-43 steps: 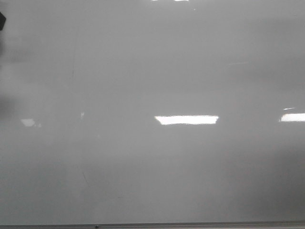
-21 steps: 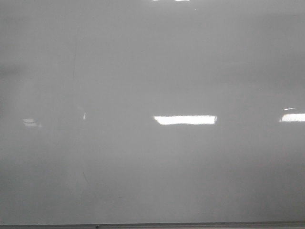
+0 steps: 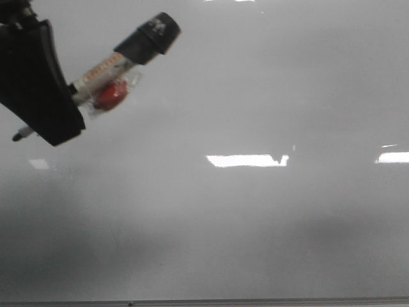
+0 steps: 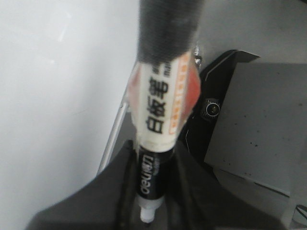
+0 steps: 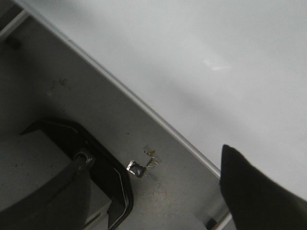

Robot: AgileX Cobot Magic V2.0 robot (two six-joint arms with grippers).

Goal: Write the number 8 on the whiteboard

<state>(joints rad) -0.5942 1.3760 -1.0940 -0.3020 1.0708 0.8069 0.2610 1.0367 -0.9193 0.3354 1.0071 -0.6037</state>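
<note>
A black-capped white marker pen with a red band [image 3: 108, 73] is held clamped between the fingers of the black left gripper [image 3: 39, 83], tilted, in the upper left before the large glossy pale grey whiteboard [image 3: 255, 224]. No figure 8 can be seen on the board. The right gripper [image 5: 254, 191] is open.

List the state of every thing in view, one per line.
Whiteboard: blank, no number 8 on it yet; only light glare.
Marker: held tilted, uncapped, tip clear of the board's writing.
Left claw: shut on the marker.
Right claw: open.
</note>
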